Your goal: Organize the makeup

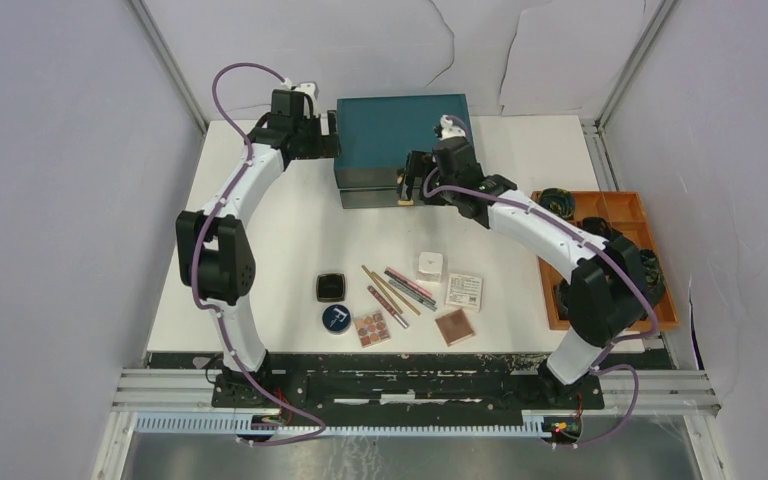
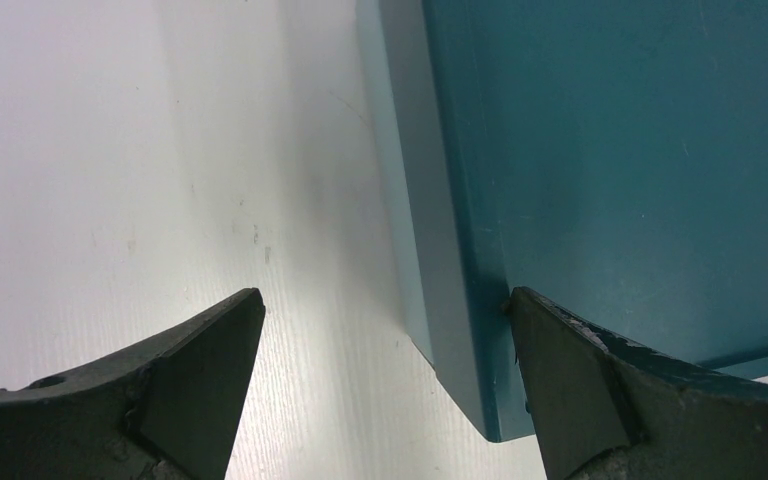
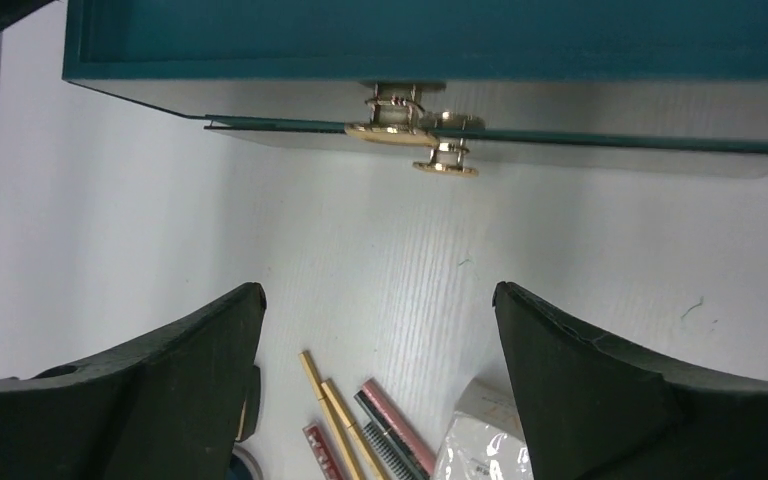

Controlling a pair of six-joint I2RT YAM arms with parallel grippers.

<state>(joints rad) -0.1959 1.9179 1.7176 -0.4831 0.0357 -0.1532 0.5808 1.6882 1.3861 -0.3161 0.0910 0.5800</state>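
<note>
The makeup lies at the table's near middle: a black square compact (image 1: 331, 287), a round dark-blue tin (image 1: 337, 318), an eyeshadow palette (image 1: 371, 328), thin pencils (image 1: 390, 290), a white cube (image 1: 429, 265), a white packet (image 1: 464, 291) and a brown square compact (image 1: 454, 326). My right gripper (image 1: 407, 186) hovers open in front of the teal drawer box (image 1: 400, 135), facing its gold handle (image 3: 405, 130), with nothing between the fingers. The pencils (image 3: 345, 420) show below it. My left gripper (image 2: 385, 310) stands open astride the box's left corner (image 2: 460, 330), one finger against the box.
An orange tray (image 1: 620, 210) with black coiled items sits at the right edge, under the right arm's elbow. The box's lower drawer (image 1: 370, 196) juts out a little at the front. White walls enclose the table on three sides.
</note>
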